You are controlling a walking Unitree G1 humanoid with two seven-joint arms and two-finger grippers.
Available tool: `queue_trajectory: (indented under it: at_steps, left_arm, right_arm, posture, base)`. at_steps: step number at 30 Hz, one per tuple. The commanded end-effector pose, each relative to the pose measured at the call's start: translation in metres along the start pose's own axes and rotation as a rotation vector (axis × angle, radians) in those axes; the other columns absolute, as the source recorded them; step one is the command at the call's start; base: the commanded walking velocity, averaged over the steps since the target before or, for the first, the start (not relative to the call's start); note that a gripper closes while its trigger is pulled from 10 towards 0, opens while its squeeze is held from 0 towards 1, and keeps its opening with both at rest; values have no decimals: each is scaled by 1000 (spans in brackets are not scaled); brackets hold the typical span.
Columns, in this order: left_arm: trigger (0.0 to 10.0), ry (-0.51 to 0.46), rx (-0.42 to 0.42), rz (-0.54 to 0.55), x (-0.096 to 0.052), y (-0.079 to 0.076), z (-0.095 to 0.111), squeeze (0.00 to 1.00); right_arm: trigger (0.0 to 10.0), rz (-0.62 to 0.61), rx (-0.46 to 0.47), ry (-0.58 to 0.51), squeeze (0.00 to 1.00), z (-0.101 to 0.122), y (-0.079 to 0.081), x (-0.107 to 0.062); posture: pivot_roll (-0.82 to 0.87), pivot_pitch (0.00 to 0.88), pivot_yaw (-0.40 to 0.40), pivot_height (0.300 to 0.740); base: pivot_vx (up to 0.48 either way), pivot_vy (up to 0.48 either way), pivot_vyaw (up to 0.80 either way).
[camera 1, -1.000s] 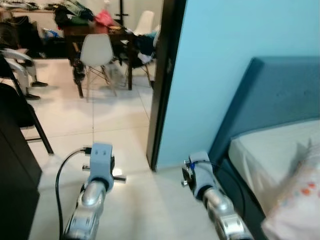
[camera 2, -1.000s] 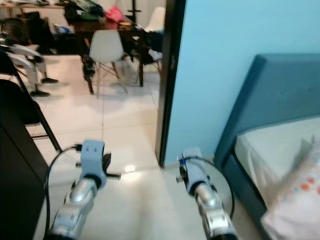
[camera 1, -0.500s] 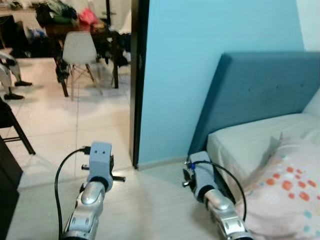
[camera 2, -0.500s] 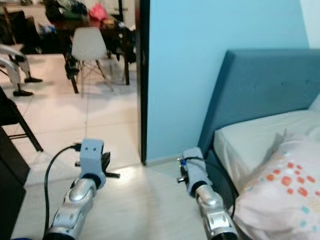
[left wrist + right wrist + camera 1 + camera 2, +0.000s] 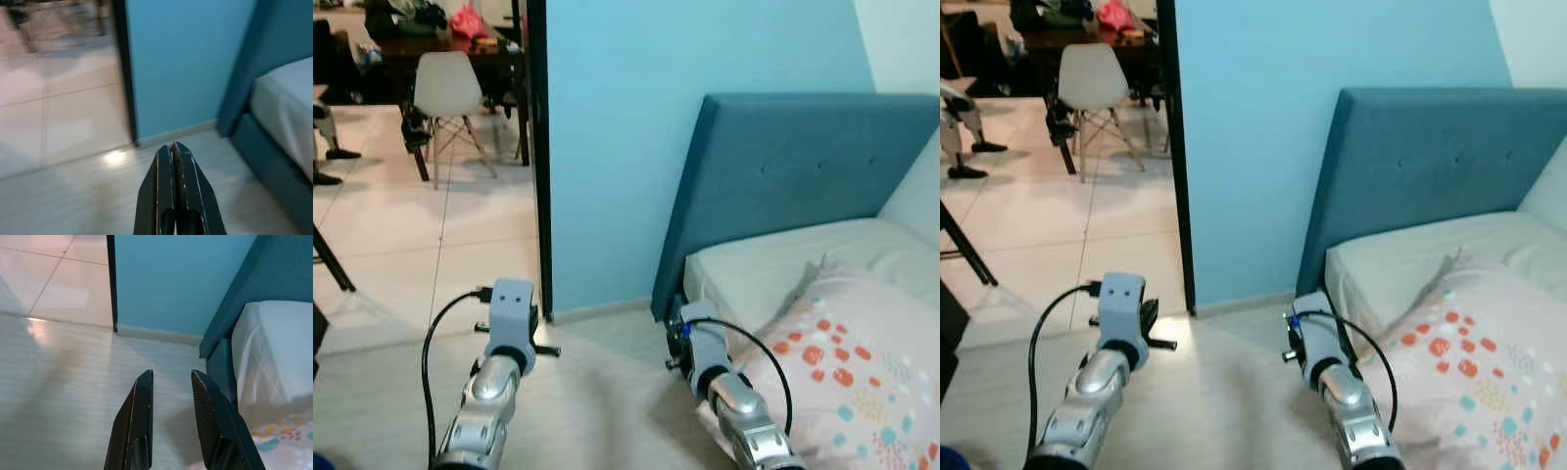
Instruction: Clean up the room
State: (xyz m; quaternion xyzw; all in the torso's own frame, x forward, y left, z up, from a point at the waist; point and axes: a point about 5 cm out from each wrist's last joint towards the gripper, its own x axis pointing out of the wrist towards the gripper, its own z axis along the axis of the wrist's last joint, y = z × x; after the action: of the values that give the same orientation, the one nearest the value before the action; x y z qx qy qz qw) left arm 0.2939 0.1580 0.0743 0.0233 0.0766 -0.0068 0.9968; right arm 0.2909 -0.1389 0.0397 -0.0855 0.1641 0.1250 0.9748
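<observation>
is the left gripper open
No, the left gripper's two black fingers are pressed together with nothing between them.

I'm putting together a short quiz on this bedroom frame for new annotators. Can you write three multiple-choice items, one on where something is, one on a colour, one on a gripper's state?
1. Where does the patterned pillow lie?
A. on the bed, to the robot's right
B. on the floor by the doorway
C. on the white chair

2. What colour is the headboard?
A. white
B. dark teal blue
C. red

3. How do the left gripper's fingers stand?
A. wide apart
B. clamped on a cloth
C. pressed together, holding nothing

Answers: 1 A, the pillow rests on the mattress beside the right arm. 2 B, the padded board against the light blue wall is dark teal. 3 C, the left wrist view shows the two black fingers touching above bare floor, while the right gripper has a gap between its fingers.
</observation>
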Motion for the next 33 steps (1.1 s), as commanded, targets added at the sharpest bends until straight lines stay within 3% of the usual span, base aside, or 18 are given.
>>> queue_trajectory:
  at_steps: [1,8,13,17,33]
  left_arm:
    - [10000,14,-5,-11,-1,-2,-3,0]
    - [10000,29,-52,6,-1,1,-4,0]
    - [10000,26,-79,8,0,2,-2,0]
    - [10000,12,-52,3,1,3,0,0]
    - [10000,-10,0,-14,4,-1,5,0]
  right_arm:
    - [10000,-20,4,7,0,-2,-6,-1]
    - [10000,-25,3,6,0,-1,-7,0]
    - [10000,-26,5,4,0,-1,-7,0]
    - [10000,-28,8,1,0,-1,-7,0]
    - [10000,-34,13,-19,0,4,-6,4]
  posture:
    - [37,0,-80,740]
    - [39,0,-77,740]
    - [39,0,-74,740]
    - [38,0,-71,740]
    - [41,0,-64,740]
  base:
    - [0,-382,0]
    - [0,-161,0]
    - [0,480,0]
    - [0,480,0]
    - [0,0,0]
